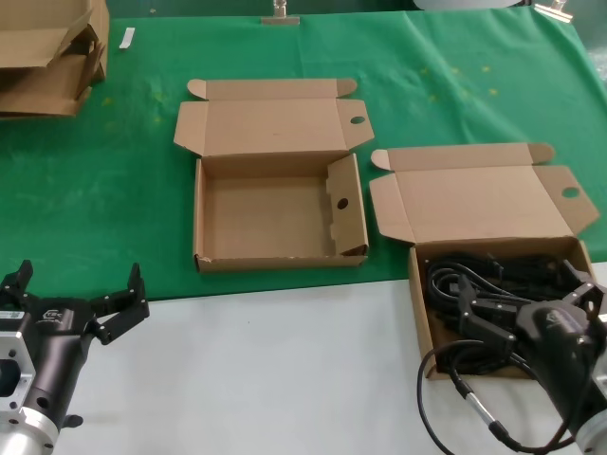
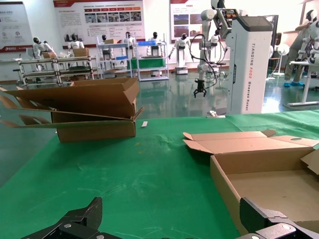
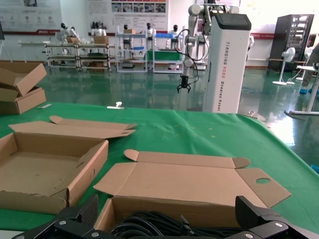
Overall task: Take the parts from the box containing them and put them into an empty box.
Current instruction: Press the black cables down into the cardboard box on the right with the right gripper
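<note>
The parts (image 1: 493, 275), a tangle of black cables, are lying in the full box (image 1: 418, 303) at about four o'clock on the table. The right gripper (image 1: 526, 308) is hovering over them, fingers spread wide and holding nothing. The empty box (image 1: 204, 213) is sitting at ten o'clock from it. The left gripper (image 1: 76, 299) is waiting at eight o'clock, fingers apart.
</note>
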Available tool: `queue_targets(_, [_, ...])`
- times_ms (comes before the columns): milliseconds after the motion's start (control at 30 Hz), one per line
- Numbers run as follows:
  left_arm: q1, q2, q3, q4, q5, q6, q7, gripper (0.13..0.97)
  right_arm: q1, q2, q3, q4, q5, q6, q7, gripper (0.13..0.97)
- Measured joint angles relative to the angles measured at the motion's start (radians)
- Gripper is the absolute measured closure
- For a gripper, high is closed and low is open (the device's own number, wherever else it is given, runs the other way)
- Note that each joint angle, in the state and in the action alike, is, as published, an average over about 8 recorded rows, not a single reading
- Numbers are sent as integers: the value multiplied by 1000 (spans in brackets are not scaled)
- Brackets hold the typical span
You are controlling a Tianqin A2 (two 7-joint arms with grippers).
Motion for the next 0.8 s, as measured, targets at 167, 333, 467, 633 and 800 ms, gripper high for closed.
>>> queue_targets(167, [0,0,0,0,0,0,0,132,0,0,0,0,0,0,0,129])
queue_targets(333, [0,0,0,0,0,0,0,132,0,0,0,0,0,0,0,129])
queue_targets(467, [0,0,0,0,0,0,0,132,0,0,0,0,0,0,0,129])
queue_targets(633, [0,0,0,0,0,0,0,132,0,0,0,0,0,0,0,129])
queue_targets(800, [0,0,0,0,0,0,0,132,0,0,0,0,0,0,0,129])
